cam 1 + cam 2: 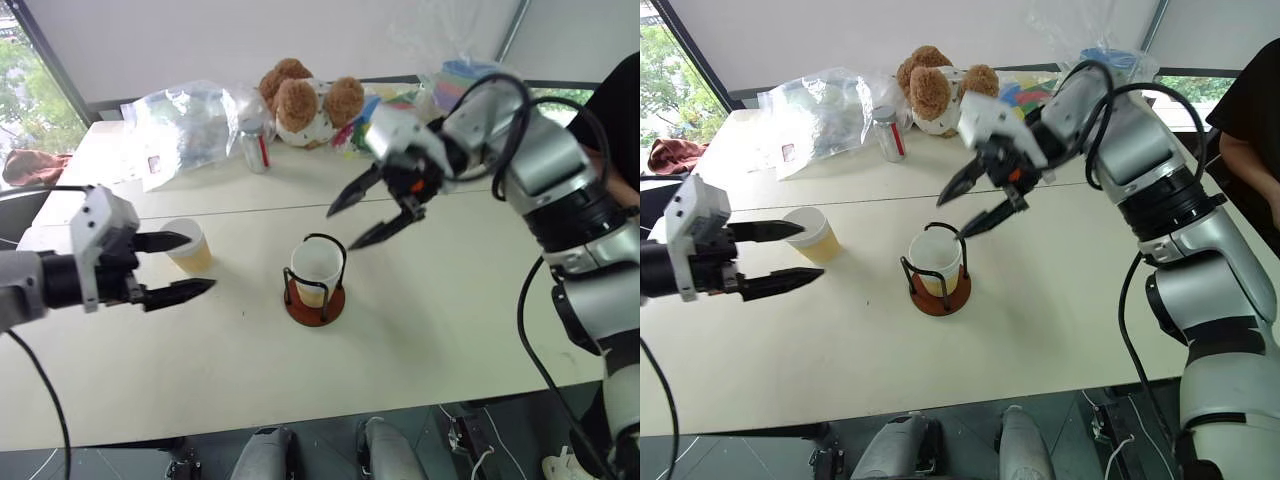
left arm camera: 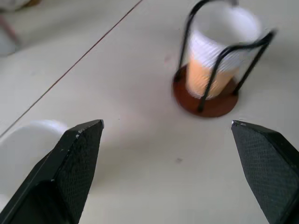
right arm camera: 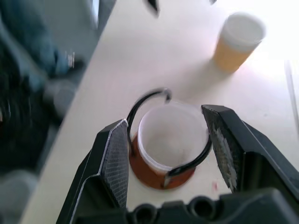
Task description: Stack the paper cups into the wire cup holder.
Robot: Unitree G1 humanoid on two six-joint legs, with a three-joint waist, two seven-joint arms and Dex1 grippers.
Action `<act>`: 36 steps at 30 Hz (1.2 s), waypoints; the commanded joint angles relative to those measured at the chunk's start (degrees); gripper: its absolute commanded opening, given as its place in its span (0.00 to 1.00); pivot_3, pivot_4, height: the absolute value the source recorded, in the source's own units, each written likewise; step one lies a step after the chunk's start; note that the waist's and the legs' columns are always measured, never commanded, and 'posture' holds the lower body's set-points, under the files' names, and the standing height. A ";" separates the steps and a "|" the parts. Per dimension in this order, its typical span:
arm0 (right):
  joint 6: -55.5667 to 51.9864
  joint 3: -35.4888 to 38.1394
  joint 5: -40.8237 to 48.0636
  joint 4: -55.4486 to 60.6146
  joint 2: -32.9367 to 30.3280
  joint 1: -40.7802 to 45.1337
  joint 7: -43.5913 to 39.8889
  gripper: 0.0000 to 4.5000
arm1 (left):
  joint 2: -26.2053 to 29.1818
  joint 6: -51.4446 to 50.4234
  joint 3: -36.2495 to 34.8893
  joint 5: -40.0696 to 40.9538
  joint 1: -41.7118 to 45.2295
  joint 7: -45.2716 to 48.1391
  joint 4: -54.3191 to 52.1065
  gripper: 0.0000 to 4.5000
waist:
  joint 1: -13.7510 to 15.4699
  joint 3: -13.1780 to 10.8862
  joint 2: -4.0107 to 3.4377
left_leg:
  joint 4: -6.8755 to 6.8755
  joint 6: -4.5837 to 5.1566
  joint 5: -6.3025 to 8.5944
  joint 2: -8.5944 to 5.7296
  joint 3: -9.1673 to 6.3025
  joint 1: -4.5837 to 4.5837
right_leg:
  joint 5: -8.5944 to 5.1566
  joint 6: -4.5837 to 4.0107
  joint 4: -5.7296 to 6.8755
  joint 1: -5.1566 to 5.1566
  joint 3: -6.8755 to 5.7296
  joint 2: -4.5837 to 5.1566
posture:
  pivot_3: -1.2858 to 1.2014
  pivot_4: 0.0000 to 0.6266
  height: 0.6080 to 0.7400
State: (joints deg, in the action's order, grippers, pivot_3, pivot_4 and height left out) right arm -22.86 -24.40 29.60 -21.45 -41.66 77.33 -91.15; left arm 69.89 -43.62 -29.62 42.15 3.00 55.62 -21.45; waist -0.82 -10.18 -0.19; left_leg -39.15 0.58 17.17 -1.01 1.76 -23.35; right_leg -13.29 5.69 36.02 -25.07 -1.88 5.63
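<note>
While one paper cup sits in wire cup holder, second (empty) stands beside; both grippers' fingers released.

One paper cup stands upright inside the wire cup holder; another cup stands apart on the tabletop.

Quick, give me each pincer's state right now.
Left pincer: open, holding nothing, beside the loose paper cup.
Right pincer: open, holding nothing, above the cup in the wire cup holder.
</note>
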 commanded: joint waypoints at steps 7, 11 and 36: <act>-19.98 18.38 11.45 16.11 -0.55 -12.87 9.79 0.61 | 2.44 24.72 9.89 -17.00 10.16 11.52 23.11 1.00 | 0.39 0.11 0.17 | -0.01 0.28 0.16 0.09 -0.01 0.02 | 0.00 0.00 -0.02 0.18 -0.14 -0.03 | 0.52 0.24 1.00; -22.31 20.50 11.62 23.07 -1.76 -18.89 12.90 0.61 | 2.54 32.86 19.21 -23.57 19.57 16.81 32.09 1.00 | 0.21 0.06 0.18 | -0.08 0.43 0.22 0.02 0.11 -0.02 | 0.01 0.02 0.03 0.11 -0.10 0.01 | 0.52 0.24 1.00; -22.69 23.93 7.73 34.40 -5.25 -31.61 24.46 0.62 | -15.30 51.39 39.95 -41.06 50.60 34.82 66.93 0.01 | 0.18 0.03 0.31 | -0.25 0.52 0.26 0.01 0.29 -0.02 | 0.00 0.06 0.08 0.10 -0.18 -0.07 | 0.52 0.24 1.00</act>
State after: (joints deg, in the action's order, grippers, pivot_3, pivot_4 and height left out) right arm -45.77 -3.08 36.34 11.10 -46.15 45.52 -67.11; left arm 54.04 6.41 10.54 1.68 51.56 89.62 45.07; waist -0.64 -10.14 0.12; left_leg -39.40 1.10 17.43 -1.00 2.05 -23.37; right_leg -13.30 5.76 36.10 -24.97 -2.05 5.57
